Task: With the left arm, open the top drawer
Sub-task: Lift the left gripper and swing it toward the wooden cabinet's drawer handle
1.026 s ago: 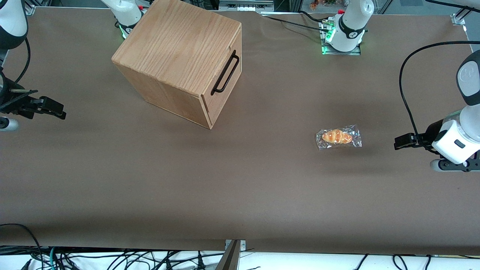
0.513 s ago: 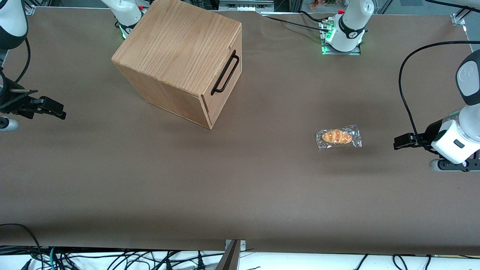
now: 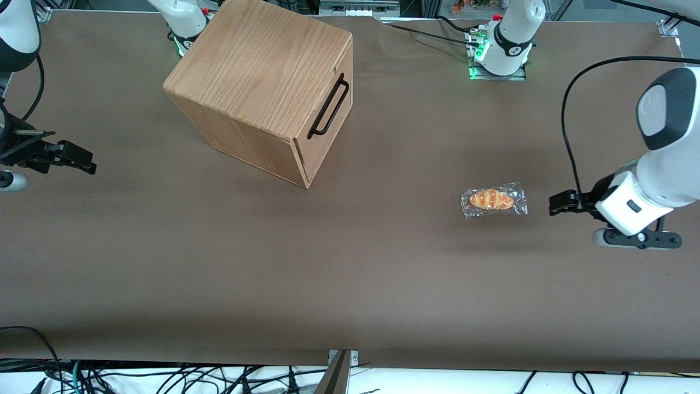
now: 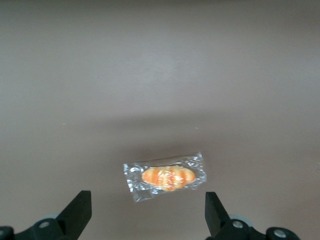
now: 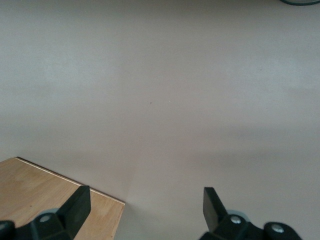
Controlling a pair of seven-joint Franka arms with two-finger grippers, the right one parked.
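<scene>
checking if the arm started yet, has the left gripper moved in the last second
Yes. The left gripper, fingers open, has shifted closer to the wrapped croissant; the croissant hasn't moved.

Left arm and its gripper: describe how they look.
The left arm has bulky white shells, a rounded dark grey joint cap and a thin black cable looping above it. Its small black gripper, with two wedge-shaped black fingers, sits beside the wrapped croissant, toward the working arm's end.

A light oak grain is shown on the top drawer, crossed by a black bar handle. The pincer is black. The surface is plain brown. An orange-striped pastry is wrapped in clear film.
</scene>
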